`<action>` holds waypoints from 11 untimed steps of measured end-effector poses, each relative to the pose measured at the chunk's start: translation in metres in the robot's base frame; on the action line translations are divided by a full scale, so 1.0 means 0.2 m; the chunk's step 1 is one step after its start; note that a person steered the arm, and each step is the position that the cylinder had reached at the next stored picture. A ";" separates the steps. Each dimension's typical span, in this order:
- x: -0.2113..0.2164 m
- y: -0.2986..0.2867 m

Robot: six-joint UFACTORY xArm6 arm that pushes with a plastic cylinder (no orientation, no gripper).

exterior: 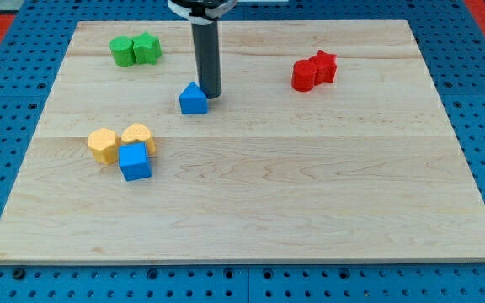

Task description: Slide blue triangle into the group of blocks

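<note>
Board: you see a pale wooden table top (pixel 251 210) that lies on a blue surface with holes (pixel 478 101).
My tip: you find my tip (pixel 211 95) at the lower end of the dark rod (pixel 206 55), which comes down from the view's top, a little left of the middle.
Fingers: there are no fingers to tell you about, the arm ends only in this straight rod, so nothing is grasped or clenched.
Blue triangle: the blue triangle (pixel 193 99) stands in the upper middle of the board. My tip is just beside it, at its upper right edge. From this view you cannot tell for sure if they touch, but they look as touching.
Group of blocks: at the view's left, lower than the triangle, you see three blocks close together. These are a yellow block (pixel 103 145), a second yellow block (pixel 139 136) and a blue cube (pixel 135 161). The blue cube touches the second yellow block from below. The two yellow blocks stand side by side.
Distance to group: the blue triangle is well apart from this group, toward the view's upper right of it.
Green blocks: two green blocks (pixel 135 50) stand together near the top left corner.
Red blocks: two red blocks (pixel 314 71) stand together at the view's upper right, one looks like a star shape.
</note>
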State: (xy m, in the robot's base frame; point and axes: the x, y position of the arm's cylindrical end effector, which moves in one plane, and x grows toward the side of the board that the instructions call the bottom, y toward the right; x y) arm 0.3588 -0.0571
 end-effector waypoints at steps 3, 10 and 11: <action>0.02 -0.27; 0.50 0.27; 0.50 0.11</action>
